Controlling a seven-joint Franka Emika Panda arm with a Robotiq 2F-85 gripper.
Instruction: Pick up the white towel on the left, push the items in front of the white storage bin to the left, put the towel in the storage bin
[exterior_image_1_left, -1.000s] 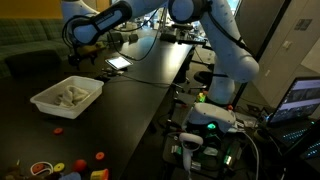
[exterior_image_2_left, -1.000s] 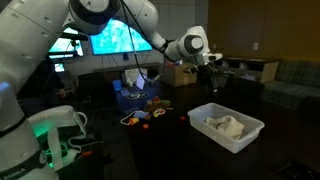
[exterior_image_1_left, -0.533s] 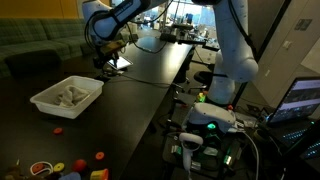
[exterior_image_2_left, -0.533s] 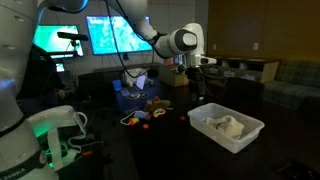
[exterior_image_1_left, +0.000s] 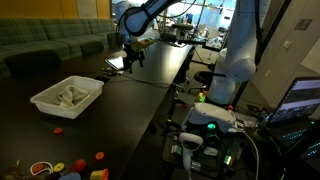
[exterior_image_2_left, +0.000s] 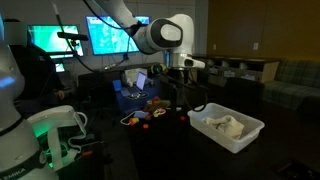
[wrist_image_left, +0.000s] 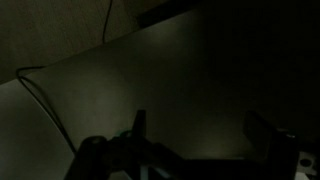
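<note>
pincer (exterior_image_1_left: 130, 57) is hovering wide open and empty over the far worktop (exterior_image_1_left: 120, 110); the white towel (exterior_image_1_left: 70, 96) is lying bunched inside the white storage bin (exterior_image_1_left: 52, 110), nearer and left of it; the items (exterior_image_1_left: 57, 167) are lying nearest.

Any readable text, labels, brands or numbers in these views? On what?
No text can be read for certain.
Dark marking on the white robot base: too small to read.
Monitors: bright pictures, nothing legible.
Laptop screen: too blurred to read.
Wrist view: too dark, no text shows.
</note>
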